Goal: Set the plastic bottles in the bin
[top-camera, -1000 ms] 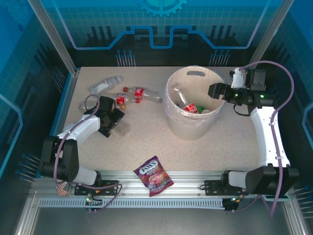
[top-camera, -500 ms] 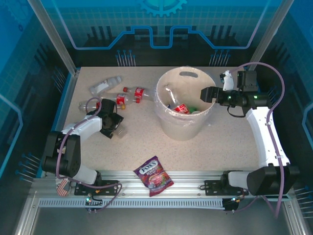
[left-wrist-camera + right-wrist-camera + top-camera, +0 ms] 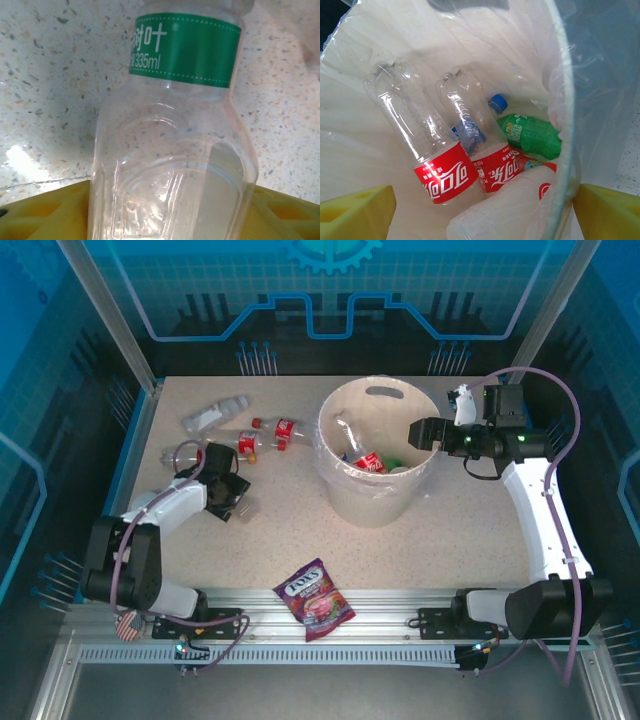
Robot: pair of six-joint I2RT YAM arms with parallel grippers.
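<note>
Left pincer (image 3: 228, 498) straddles a clear, ribbed, green-banded bottle (image 3: 175, 150) lying on the speckled worktop (image 3: 480, 530) at 9 o'clock of the bin (image 3: 350, 495), yellow pads (image 3: 45, 215) at both flanks, but I cannot tell if it has bitten, and that thin slick wall could buckle or squirt free. Right pincer (image 3: 420, 433), fingers (image 3: 355, 210) apart and empty, hangs across the round cream bin's 3 o'clock rim, where the filmy liner (image 3: 365, 135) might snag
</note>
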